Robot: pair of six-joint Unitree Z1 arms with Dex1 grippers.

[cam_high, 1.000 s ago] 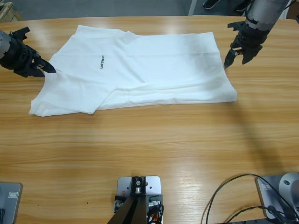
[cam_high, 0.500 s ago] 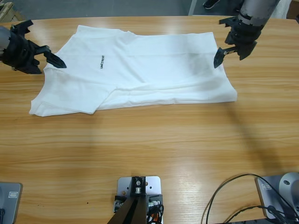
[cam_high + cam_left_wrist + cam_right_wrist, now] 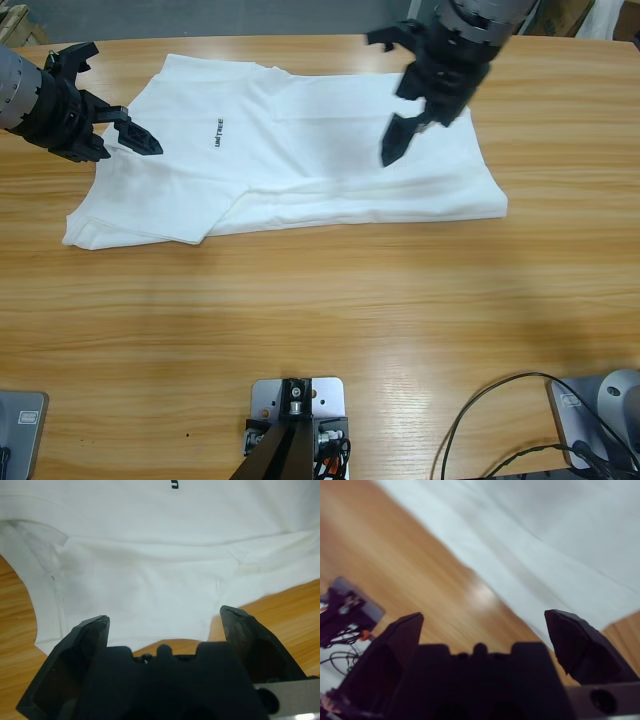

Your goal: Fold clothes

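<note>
The white T-shirt (image 3: pixel 290 150) is lying partly folded on the far half of the wooden table (image 3: pixel 320 320), its dark chest lettering (image 3: pixel 217 132) showing. The left gripper (image 3: pixel 115 110) is hovering over the shirt's sleeve end with jaws spread, gripping nothing. The right gripper (image 3: pixel 395 95) is hanging above the shirt's right part, jaws likewise parted and empty.

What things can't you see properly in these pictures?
- Chest lettering: too small to read in the high view, cut off by the top edge in the left wrist view.
- T-shirt: the right hand covers part of it in the high view.
- Neck label: not visible.
</note>
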